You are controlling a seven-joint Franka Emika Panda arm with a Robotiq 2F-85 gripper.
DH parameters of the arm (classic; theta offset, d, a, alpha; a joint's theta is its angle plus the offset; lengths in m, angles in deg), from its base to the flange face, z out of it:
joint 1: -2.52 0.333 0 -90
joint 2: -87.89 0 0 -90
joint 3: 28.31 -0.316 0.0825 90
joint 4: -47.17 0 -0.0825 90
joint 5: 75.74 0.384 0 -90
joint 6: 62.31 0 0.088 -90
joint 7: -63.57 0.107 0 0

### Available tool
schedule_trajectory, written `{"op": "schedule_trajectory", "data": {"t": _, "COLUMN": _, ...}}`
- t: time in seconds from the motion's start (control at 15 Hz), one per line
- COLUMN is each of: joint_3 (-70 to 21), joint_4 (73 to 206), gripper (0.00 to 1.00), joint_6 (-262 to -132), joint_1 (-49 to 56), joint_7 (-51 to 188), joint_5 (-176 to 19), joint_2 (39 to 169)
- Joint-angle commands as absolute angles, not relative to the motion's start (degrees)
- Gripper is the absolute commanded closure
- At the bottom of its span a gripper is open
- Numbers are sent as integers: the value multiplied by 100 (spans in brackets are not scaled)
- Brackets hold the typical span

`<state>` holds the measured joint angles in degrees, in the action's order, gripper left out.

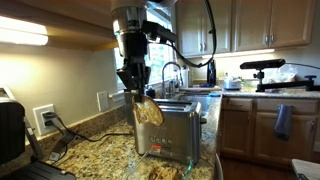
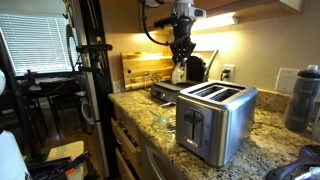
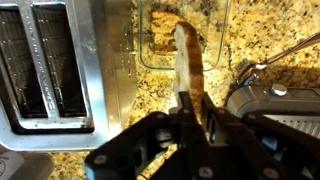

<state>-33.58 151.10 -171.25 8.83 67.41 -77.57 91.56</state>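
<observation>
Exterior views face the pincer (image 1: 134, 90) from opposite sides, sharing the toaster (image 1: 166, 130) near it; the wrist view looks down closely.

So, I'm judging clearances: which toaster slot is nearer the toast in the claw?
The dark toaster slot on the clear glass dish side, towards the golden toast slice; the other slot sits further off.

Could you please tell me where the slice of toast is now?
The slice of toast hangs clamped in the gripper above the granite counter, beside the toaster; in the wrist view, right of its slots.
</observation>
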Motion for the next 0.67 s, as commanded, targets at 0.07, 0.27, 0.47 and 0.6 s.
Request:
{"op": "schedule_trajectory", "data": {"t": 0.07, "joint_3": -3230, "joint_4": 15217, "gripper": 94, "joint_6": -16824, "joint_1": 715, "joint_7": 6522, "joint_5": -7906, "joint_2": 8791}}
{"op": "schedule_trajectory", "data": {"t": 0.27, "joint_3": -3154, "joint_4": 15227, "gripper": 94, "joint_6": -16844, "joint_1": 617, "joint_7": 6513, "joint_5": -8055, "joint_2": 8742}}
{"op": "schedule_trajectory", "data": {"t": 0.47, "joint_3": -3085, "joint_4": 15163, "gripper": 94, "joint_6": -16753, "joint_1": 534, "joint_7": 6500, "joint_5": -8135, "joint_2": 8702}}
{"op": "schedule_trajectory", "data": {"t": 0.6, "joint_3": -3040, "joint_4": 15150, "gripper": 94, "joint_6": -16738, "joint_1": 488, "joint_7": 6488, "joint_5": -8182, "joint_2": 8673}}
